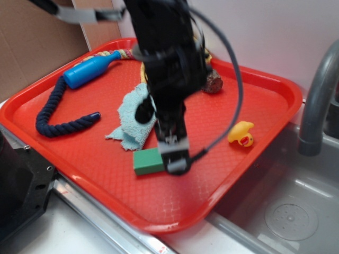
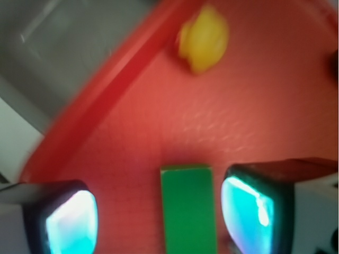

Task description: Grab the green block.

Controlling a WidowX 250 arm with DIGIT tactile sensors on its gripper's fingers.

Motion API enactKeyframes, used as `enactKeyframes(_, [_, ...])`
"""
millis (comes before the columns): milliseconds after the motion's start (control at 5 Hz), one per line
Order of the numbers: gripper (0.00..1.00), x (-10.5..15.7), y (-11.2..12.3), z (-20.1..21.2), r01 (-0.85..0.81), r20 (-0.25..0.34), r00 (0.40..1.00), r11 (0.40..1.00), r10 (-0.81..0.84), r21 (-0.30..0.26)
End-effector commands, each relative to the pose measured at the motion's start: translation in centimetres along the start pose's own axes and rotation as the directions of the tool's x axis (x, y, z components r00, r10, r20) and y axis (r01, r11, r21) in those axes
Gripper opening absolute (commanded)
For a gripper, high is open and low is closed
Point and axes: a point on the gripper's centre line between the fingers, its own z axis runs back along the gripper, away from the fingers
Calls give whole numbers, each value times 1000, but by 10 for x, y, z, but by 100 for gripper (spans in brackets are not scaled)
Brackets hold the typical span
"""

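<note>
- Nearest the wrist cam: gripper, jaws spread, nothing pinched; one pad sat just beside the green block, other pad well apart at 9 o'clock.
- Block lay on the red tray, at the cloth's 6 o'clock.
- Best, I'd say: shift toward 3 o'clock to centre the block, lower, then close.
- Counted: 1 block, 1 duck, 1 bottle, 1 rope.

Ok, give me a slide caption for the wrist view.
Open gripper straddling the green block on the red tray, yellow rubber duck beyond.
</note>
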Motion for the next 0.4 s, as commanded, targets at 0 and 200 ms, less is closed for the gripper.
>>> enactKeyframes(0, [100, -9, -4, -13, -20, 29, 999, 1000, 20, -10])
enactKeyframes(200, [100, -6, -10, -25, -5, 2, 1000, 999, 5, -34])
